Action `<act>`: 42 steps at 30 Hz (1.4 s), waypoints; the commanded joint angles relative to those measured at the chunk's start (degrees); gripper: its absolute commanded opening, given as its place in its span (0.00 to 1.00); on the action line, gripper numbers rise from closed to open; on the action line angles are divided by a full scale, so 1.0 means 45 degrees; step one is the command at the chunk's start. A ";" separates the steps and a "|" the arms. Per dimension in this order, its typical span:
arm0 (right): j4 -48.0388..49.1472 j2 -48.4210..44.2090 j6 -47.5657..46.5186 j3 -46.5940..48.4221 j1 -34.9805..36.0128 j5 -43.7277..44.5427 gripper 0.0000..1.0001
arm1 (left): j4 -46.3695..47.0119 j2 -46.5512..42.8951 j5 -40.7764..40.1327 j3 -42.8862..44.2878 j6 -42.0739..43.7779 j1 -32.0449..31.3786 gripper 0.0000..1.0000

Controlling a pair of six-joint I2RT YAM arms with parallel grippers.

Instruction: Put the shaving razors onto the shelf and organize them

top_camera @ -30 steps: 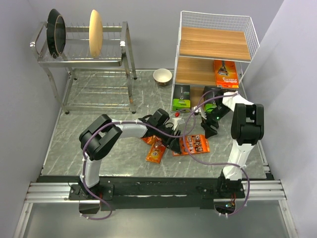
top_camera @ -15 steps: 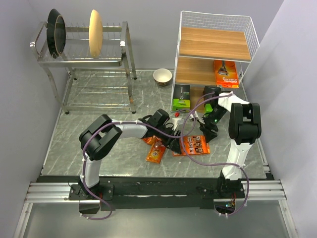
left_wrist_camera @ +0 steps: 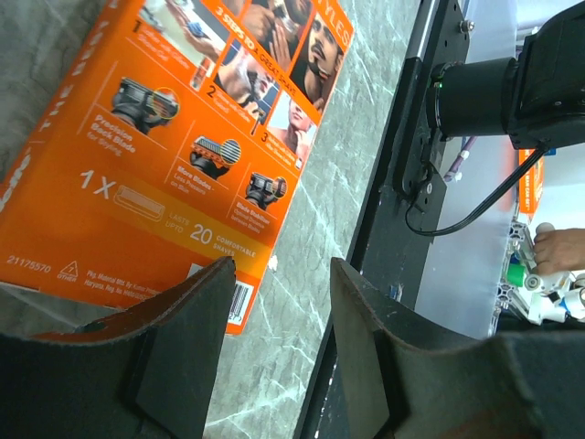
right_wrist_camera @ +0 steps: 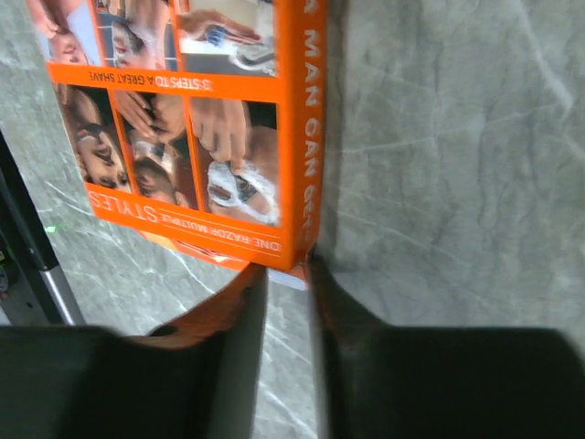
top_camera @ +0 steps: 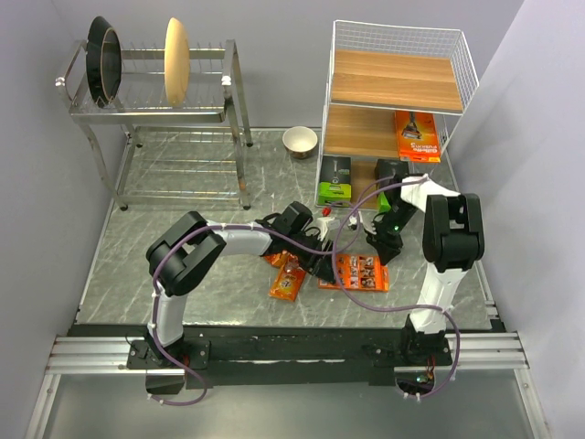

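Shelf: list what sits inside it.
An orange card lies on the middle board of the shelf. Below stand a dark box with a green end and a second dark box, partly covered by the right arm.

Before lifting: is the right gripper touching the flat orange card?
Touching. Right wrist view: corner of the flat orange card wedged between fingers of the right gripper, no gap.
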 commanded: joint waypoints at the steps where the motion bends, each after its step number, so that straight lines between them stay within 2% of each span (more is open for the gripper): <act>1: 0.0579 -0.0021 0.0476 -0.0825 0.0254 -0.0046 0.18 | -0.0848 0.0893 -0.2824 -0.0453 0.0775 0.0054 0.56; 2: 0.0695 -0.0099 0.0670 -0.0922 0.0235 -0.0085 0.09 | -0.0849 0.0835 -0.2863 -0.0453 0.0796 0.0073 0.56; 5: 0.0697 -0.0295 0.0983 -0.1214 0.0079 -0.0280 0.00 | -0.0927 0.0503 -0.2981 -0.0551 0.0932 0.0131 0.56; 10: 0.0541 -0.1638 0.1647 -0.1139 -0.0370 -0.1216 0.00 | -0.1471 -0.0413 -0.3624 -0.0065 0.1284 0.0521 0.56; 17: -0.0826 -0.3438 0.2370 0.0443 -0.0840 -0.2038 0.00 | -0.3054 -0.2425 -0.3977 0.0777 0.1460 0.1829 0.61; 20: -0.1081 -0.3907 0.2838 0.0620 -0.0840 -0.2388 0.00 | -0.3757 -0.3129 -0.3471 0.0875 0.1012 0.2201 0.63; 21: -0.1100 -0.4005 0.2956 0.0620 -0.0840 -0.2467 0.00 | -0.3759 -0.3479 -0.2561 0.0740 0.0605 0.2279 0.63; 24: -0.0867 -0.4415 0.3580 0.0231 -0.0820 -0.2624 0.00 | -0.2594 -0.4434 -0.1421 -0.0586 -0.0410 0.2164 0.61; 27: -0.0496 -0.4981 0.3952 -0.0277 -0.0801 -0.2644 0.00 | -0.2062 -0.4674 -0.1517 -0.1837 -0.0783 0.1461 0.61; 30: -0.0125 -0.5840 0.4479 -0.0512 -0.0781 -0.2741 0.00 | -0.0734 -0.4887 -0.0912 -0.2912 -0.2108 0.1421 0.63; 33: 0.0635 -0.7069 0.5571 -0.0688 -0.0528 -0.2761 0.00 | 0.1237 -0.4987 -0.0286 -0.3713 -0.3493 0.1498 0.71; 34: 0.0909 -0.7730 0.6290 -0.0824 -0.0102 -0.2722 0.00 | 0.1473 -0.4986 -0.0402 -0.3850 -0.3907 0.1634 0.82; 36: 0.1749 -0.8436 0.6977 -0.1019 0.0795 -0.2644 0.00 | 0.2331 -0.4986 -0.0695 -0.4221 -0.5056 0.1908 0.97; 39: 0.2804 -0.9725 0.8462 -0.1546 0.2414 -0.2274 0.00 | 0.3388 -0.4753 -0.0171 -0.4321 -0.6192 0.2416 0.99; 42: 0.4108 -1.0137 1.0235 -0.2151 0.2969 -0.1961 0.00 | 0.4438 -0.4286 0.0841 -0.4106 -0.6683 0.2476 0.99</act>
